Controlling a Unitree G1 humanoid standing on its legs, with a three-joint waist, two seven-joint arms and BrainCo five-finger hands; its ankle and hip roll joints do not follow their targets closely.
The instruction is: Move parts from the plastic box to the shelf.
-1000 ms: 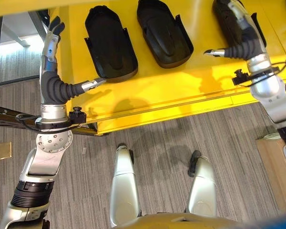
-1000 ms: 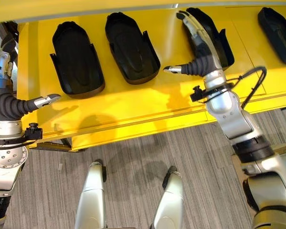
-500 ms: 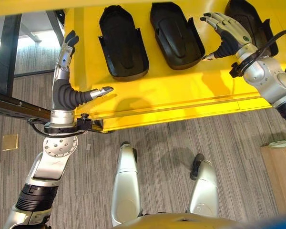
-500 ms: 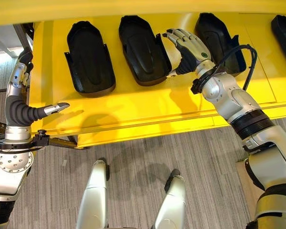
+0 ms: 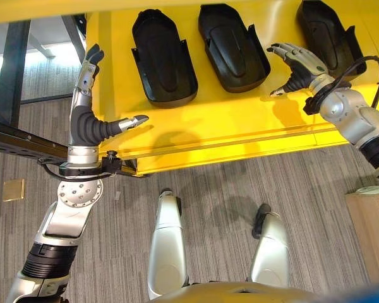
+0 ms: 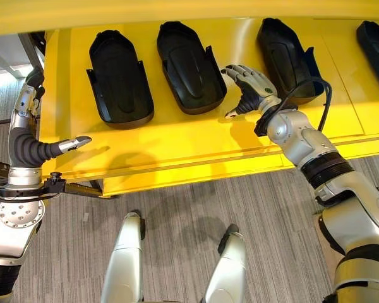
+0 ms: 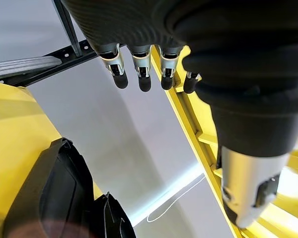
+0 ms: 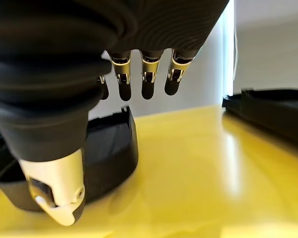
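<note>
Three black moulded parts lie side by side on the yellow shelf: a left one, a middle one and a right one. My right hand hovers open over the shelf between the middle and right parts, holding nothing. In the right wrist view its fingers hang straight above the bare yellow surface, with a part just beyond them. My left hand stands upright and open at the shelf's left end, empty, and its fingers show straight in the left wrist view.
A fourth black part lies further right on the shelf. A black steel rail runs by my left arm. A wooden box stands on the grey carpet at the lower right. An upper shelf's yellow edge overhangs the top.
My right hand has come down near the right-hand part, empty, with its fingers now relaxed. The view shifted a second ago. The left arm has stayed put.
</note>
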